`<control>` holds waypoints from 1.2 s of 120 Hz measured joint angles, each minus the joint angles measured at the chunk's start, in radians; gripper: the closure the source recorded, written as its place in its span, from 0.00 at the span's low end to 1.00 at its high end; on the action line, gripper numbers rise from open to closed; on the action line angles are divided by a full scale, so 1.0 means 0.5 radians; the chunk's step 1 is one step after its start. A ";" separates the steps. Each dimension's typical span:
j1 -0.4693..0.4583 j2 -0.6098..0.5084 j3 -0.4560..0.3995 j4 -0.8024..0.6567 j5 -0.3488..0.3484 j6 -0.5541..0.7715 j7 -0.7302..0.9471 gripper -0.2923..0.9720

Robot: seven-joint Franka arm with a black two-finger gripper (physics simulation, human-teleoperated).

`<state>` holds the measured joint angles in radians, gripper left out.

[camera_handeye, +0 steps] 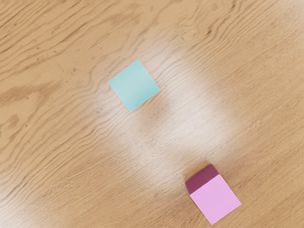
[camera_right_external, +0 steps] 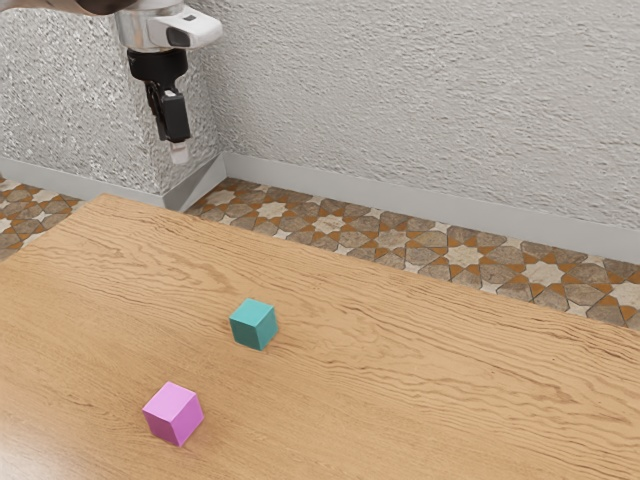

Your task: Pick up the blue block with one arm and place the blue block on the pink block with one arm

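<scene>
The blue block [camera_right_external: 253, 323] is a small teal cube resting on the wooden table [camera_right_external: 420, 340], near its middle. The pink block [camera_right_external: 172, 412] lies closer to the front edge, toward the exterior view's left, about a block's width or two from the blue one. My gripper [camera_right_external: 176, 150] hangs high above the table's far left corner, well away from both blocks, open and holding nothing. Seen from the hand, the blue block [camera_handeye: 134, 85] and the pink block [camera_handeye: 213, 195] both lie flat on the wood far below, apart from each other.
The table's far edge [camera_right_external: 300, 245] borders a patterned tile floor [camera_right_external: 450, 250], with a grey textured wall [camera_right_external: 420, 90] behind it. Bare wood [camera_right_external: 480, 400] stretches to the exterior view's right of the blocks.
</scene>
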<state>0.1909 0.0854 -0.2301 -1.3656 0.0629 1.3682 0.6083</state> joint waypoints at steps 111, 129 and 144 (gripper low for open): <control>-0.146 -0.211 -0.212 -1.102 -0.023 0.873 -0.767 0.23; -0.079 -0.168 -0.222 -1.213 -0.095 1.122 -0.958 0.23; -0.001 -0.205 -0.226 -1.372 -0.102 1.250 -1.092 0.23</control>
<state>0.1906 -0.0171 -0.3433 -2.0519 0.0119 1.9932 0.0621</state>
